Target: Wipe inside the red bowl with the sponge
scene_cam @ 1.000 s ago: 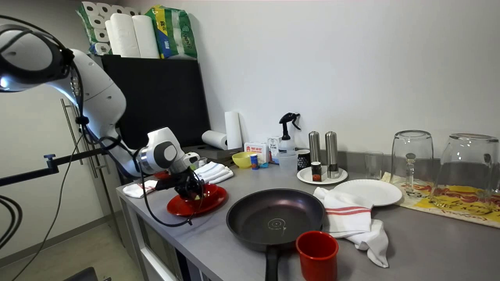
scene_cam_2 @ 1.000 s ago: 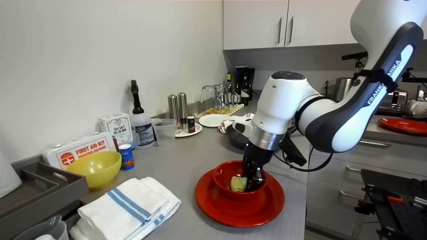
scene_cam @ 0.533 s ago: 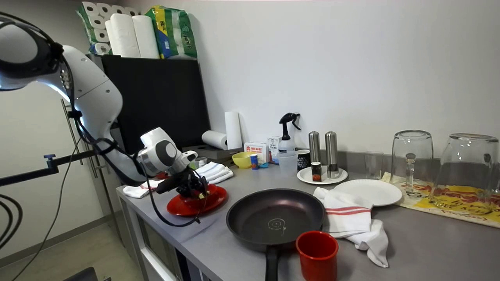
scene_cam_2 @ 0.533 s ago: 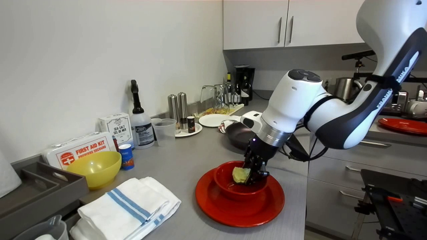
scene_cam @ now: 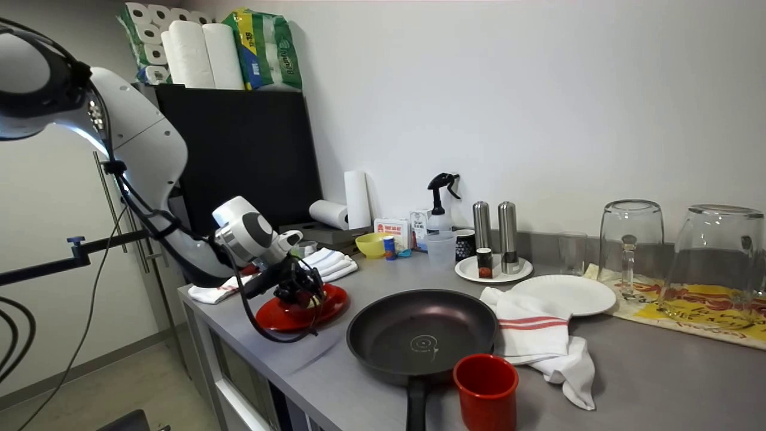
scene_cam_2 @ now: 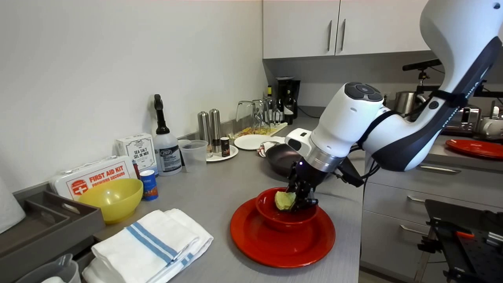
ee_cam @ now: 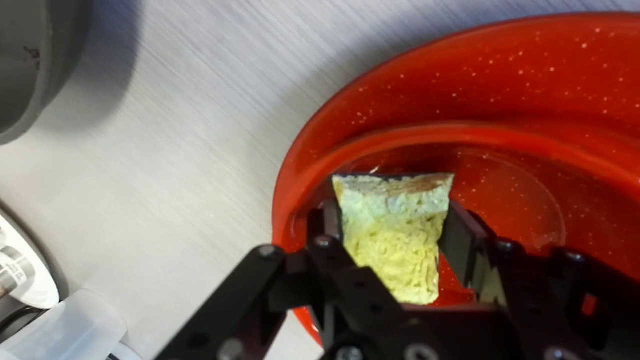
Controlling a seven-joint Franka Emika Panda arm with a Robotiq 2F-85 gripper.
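Yellow sponge [ee_cam: 392, 250] clamped between gripper [ee_cam: 392, 225] fingers [ee_cam: 458, 244], inside red bowl [scene_cam_2: 283, 223]; bowl sits on red plate [scene_cam_2: 283, 251], near gray tabletop's [scene_cam_2: 204, 196] front edge.

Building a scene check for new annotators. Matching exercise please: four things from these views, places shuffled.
Things
1. sponge
2. red bowl
3. yellow bowl
4. red cup

Places
A. next to the first aid kit
B. beside the pan
C. on the red plate
D. held in the gripper

Pairs: 1-D; 2-C; 3-A; 4-B
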